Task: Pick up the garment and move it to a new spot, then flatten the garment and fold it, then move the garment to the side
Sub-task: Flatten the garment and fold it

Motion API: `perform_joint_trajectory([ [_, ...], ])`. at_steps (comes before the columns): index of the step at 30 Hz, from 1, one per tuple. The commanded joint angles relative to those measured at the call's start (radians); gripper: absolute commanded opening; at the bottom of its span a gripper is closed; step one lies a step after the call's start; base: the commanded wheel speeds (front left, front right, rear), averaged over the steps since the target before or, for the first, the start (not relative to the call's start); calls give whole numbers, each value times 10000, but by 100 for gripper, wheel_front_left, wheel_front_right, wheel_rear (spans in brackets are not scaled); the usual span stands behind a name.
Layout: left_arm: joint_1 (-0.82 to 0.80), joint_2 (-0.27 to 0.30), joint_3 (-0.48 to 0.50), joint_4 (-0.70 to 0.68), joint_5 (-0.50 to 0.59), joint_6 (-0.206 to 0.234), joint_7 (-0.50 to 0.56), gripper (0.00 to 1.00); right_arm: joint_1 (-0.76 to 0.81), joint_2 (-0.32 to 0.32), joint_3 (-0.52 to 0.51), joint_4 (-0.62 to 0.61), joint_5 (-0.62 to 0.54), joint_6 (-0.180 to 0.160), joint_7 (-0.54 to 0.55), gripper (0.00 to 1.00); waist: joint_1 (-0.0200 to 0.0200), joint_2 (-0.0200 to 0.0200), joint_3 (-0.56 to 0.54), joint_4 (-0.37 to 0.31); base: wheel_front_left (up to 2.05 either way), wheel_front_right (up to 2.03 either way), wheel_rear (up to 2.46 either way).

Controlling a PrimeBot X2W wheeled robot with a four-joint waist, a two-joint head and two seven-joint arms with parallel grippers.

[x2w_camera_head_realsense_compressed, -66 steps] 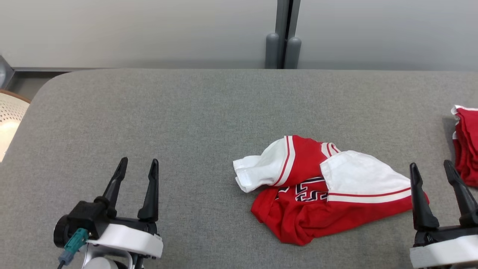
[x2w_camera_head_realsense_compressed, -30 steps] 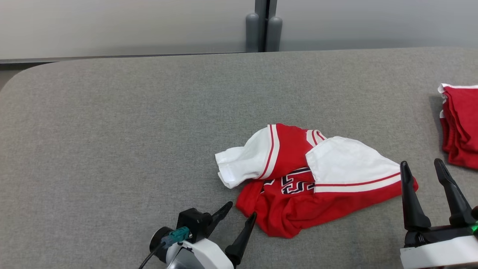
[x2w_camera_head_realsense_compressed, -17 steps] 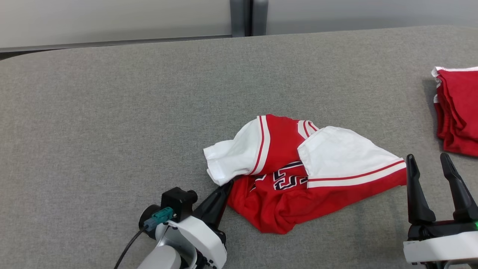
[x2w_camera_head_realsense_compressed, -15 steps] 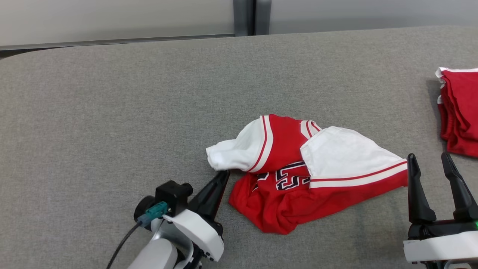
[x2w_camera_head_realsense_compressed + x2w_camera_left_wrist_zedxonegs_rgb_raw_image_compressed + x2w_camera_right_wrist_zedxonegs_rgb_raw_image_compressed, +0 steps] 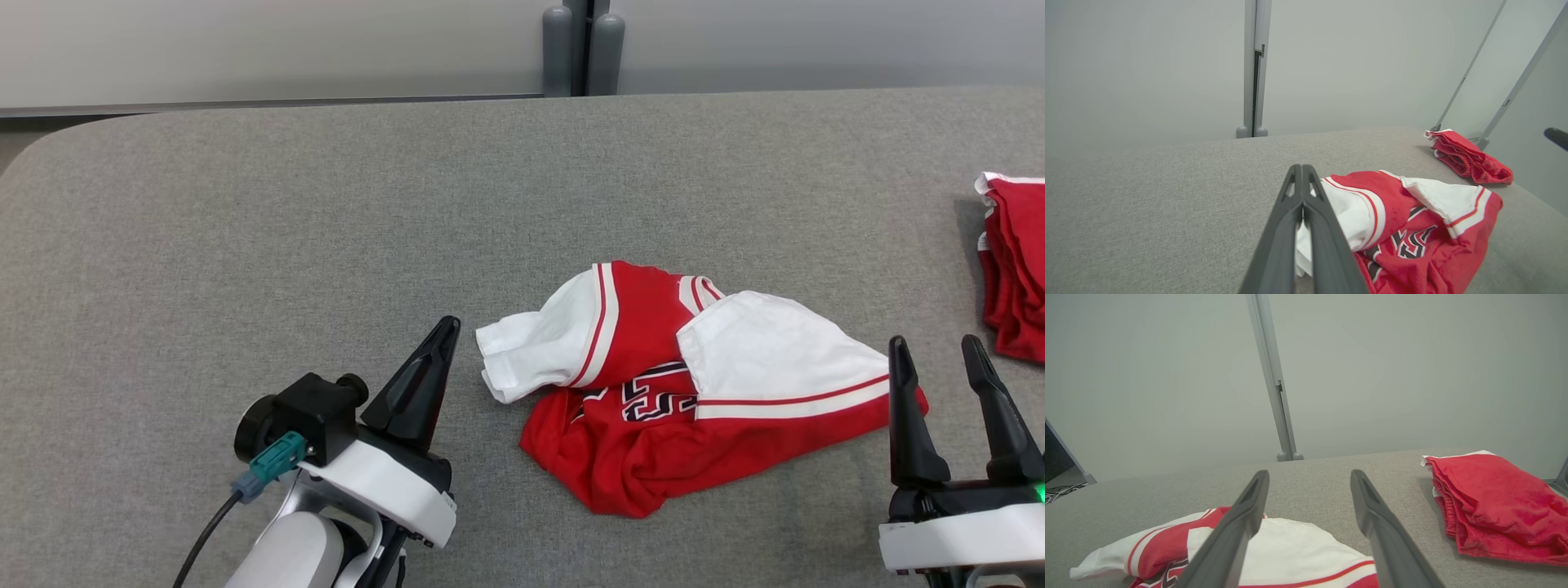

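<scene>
The grey fabric-covered table [image 5: 326, 229] spans the scene from the near edge to the far wall, where a grey post [image 5: 581, 49] stands. The garment [image 5: 653, 445], a red jersey with white sleeves and dark lettering, lies crumpled on the table, right of centre and toward the near side. One white sleeve points left; the other is folded across the top toward the right. A folded stack of red clothing [image 5: 1016, 269] rests at the right edge, well apart from the garment. The right gripper [image 5: 935, 347] sits at the near right with its fingers spread wide and nothing between them, just beside the garment's right end. The left gripper [image 5: 447, 325] sits near, left of the white sleeve and clear of it, with fingers pressed fully together and gripping nothing.
</scene>
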Motion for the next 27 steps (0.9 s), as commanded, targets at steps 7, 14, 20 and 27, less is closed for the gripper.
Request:
perform_joint_trajectory([
  [7, 208, 266, 183, -399, 176, 363, -55, 0, 11, -26, -76, -42, -63, -4, -22, 100, 0, 0, -95, 54, 0, 0, 0],
  [14, 321, 362, 738, -398, 78, 731, -737, 100, 66, -141, -114, -174, -136, -5, 130, 100, 0, 0, -256, 209, 0, 0, 0],
  [20, 740, 551, 1578, -200, -212, 1041, -1201, 100, 299, -231, -100, -207, -208, -5, 325, 100, 0, 0, -620, 392, 0, 0, 0],
  [27, 1503, 997, 2141, 65, -610, 734, -1365, 100, 725, -404, 17, -226, -232, -5, 611, 100, 0, 0, -1212, 546, 0, 0, 0],
])
